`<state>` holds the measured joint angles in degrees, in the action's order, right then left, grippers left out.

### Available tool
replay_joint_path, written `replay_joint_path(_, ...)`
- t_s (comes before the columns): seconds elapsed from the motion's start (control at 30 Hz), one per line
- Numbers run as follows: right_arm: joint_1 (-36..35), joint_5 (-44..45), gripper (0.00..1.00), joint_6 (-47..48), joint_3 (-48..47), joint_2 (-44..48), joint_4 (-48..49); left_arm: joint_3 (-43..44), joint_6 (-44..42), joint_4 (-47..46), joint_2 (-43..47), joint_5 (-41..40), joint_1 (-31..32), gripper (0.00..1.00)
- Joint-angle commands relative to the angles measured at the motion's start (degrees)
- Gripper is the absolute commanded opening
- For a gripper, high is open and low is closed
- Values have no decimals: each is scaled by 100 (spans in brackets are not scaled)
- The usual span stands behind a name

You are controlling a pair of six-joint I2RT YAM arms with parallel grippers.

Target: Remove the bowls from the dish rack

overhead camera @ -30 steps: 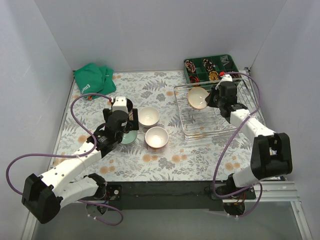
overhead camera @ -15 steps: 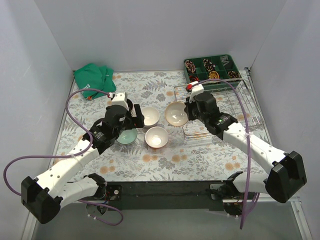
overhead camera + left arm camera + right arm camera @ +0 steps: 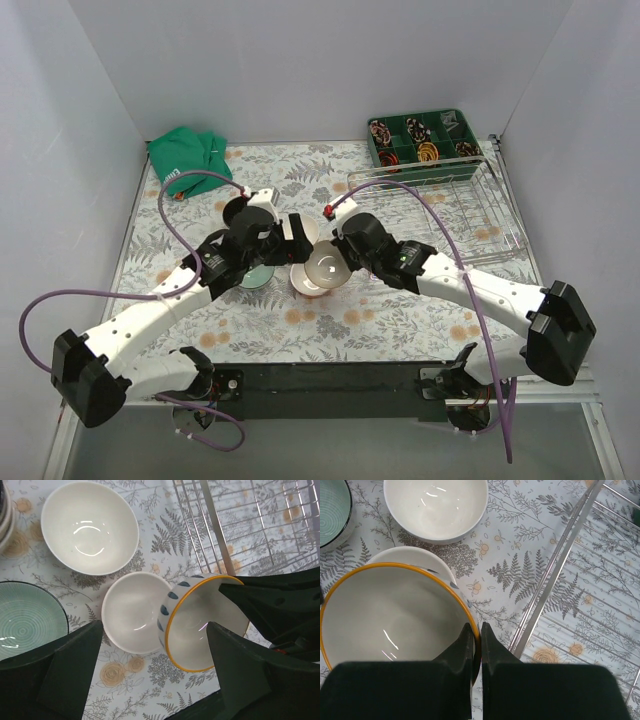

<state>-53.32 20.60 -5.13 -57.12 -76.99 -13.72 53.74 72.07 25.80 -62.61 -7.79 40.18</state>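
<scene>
Swung left of the dish rack (image 3: 440,215), my right jaws pinch an orange-rimmed bowl (image 3: 390,615) tilted over a white bowl (image 3: 132,610); release might chip both, while my left jaws gape open.

**Table** (image 3: 400,322), printed with ferns and flowers, and what rests on it. Far left corner: crumpled green cloth (image 3: 188,157). Far right: green compartment tray (image 3: 425,137), with the wire dish rack (image 3: 450,205) just in front. Middle: far white bowl (image 3: 90,527), near white bowl (image 3: 132,612), pale green ribbed bowl (image 3: 27,617).
</scene>
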Motion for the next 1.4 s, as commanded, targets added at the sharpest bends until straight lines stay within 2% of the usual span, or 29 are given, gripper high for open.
replay_joint_path(0.0, -170, 243, 1, -85, -440, -79, 255, 155, 167, 153, -190, 24, 340, 81)
replay_joint_path(0.3, -196, -100, 1, -463, -466, -141, 273, -91, 210, 302, -612, -644, 815, 63)
replay_joint_path(0.53, -205, -319, 1, -542, -423, -141, 361, -179, 290, 311, -805, -943, 1026, 29)
replay_joint_path(0.57, -205, -346, 1, -551, -414, -141, 361, -170, 281, 320, -814, -970, 1061, 16)
replay_joint_path(0.67, -205, -460, 1, -595, -352, -88, 404, -109, 299, 390, -744, -1084, 1114, 0)
replay_joint_path(0.77, -205, -496, 19, -578, -229, 26, 449, -56, 299, 627, -612, -1172, 1115, 0)
replay_joint_path(0.8, -205, -452, 32, -577, -203, 78, 449, -47, 299, 802, -569, -1189, 1114, 0)
replay_joint_path(0.87, -205, -347, 46, -542, -98, 219, 449, -65, 377, 996, -437, -1286, 1114, 0)
replay_joint_path(0.9, -205, -329, 56, -533, -54, 281, 449, -91, 430, 1197, -384, -1312, 1123, 0)
replay_joint_path(1.0, -196, -276, 69, -525, 87, 535, 449, -205, 728, 1636, -199, -1295, 1114, 0)
replay_joint_path(1.2, -196, 260, 73, -489, 377, 966, 545, -460, 1265, 2349, -14, -848, 1123, 0)
replay_joint_path(1.37, -135, 541, 74, -463, 597, 1221, 782, -706, 1405, 2490, -93, -460, 1123, 0)
